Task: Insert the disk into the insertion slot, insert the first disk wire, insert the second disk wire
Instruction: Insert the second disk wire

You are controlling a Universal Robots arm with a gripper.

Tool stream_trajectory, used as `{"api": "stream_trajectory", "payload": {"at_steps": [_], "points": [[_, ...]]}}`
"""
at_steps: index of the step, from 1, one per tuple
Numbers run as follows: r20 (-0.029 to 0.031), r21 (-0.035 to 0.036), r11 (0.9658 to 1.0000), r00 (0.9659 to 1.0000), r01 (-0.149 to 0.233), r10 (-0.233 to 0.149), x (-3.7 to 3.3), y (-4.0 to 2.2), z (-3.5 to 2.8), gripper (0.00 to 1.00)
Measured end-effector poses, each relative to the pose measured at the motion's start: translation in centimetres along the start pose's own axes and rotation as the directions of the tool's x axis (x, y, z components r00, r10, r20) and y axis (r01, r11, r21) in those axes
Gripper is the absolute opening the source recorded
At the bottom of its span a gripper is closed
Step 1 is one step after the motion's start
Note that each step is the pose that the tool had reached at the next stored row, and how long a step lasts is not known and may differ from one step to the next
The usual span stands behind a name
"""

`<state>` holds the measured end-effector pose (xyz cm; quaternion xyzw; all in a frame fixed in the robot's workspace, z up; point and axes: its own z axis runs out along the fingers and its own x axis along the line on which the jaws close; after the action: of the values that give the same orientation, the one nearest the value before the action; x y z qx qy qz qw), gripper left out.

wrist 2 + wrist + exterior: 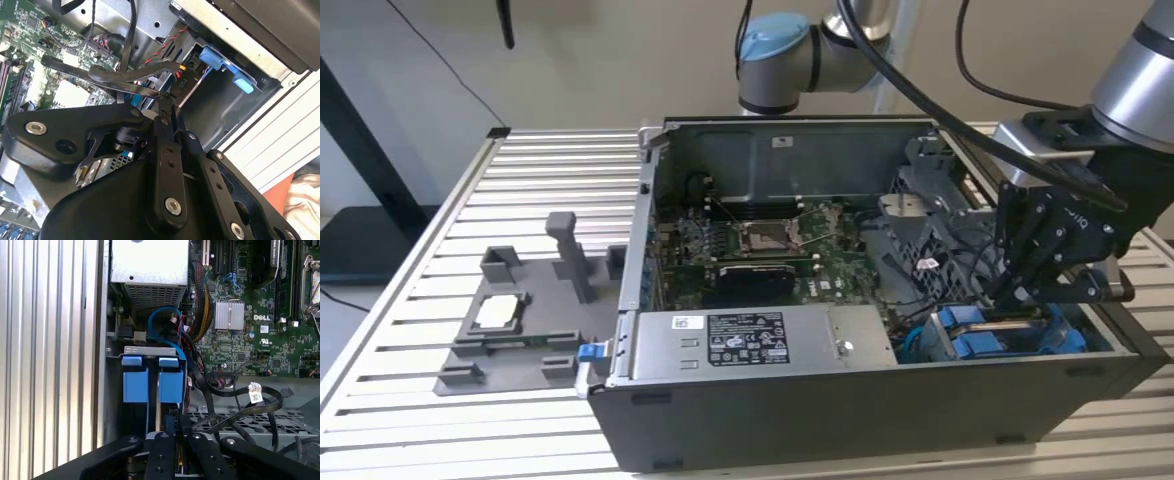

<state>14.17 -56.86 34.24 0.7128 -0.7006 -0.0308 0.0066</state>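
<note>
You are looking at the gripper [1031,300] hanging low inside the open computer case [854,420], at the exterior view's right. Its fingers are closed. Just beyond it in the first wrist view, the disk [154,385] is sitting in the insertion slot [150,351], its blue carrier's long axis running away from the gripper toward the power supply box [149,270]. That view is also showing you the motherboard [260,315]; the exterior view is adding the grey fixture [520,330] on the slatted table [454,200].
</note>
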Motion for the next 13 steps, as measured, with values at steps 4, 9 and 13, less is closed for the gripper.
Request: {"api": "stream_trajectory", "payload": {"at_steps": [4, 9, 13], "points": [[0.0001, 0.0000, 1.0000, 1.0000, 0.000, 0.000, 0.00, -0.01, 0.01, 0.16], [0.0001, 0.0000, 1.0000, 1.0000, 0.000, 0.000, 0.00, -0.01, 0.00, 0.16], [-0.0002, 0.0000, 1.0000, 1.0000, 0.000, 0.000, 0.00, -0.01, 0.04, 0.16]]}}
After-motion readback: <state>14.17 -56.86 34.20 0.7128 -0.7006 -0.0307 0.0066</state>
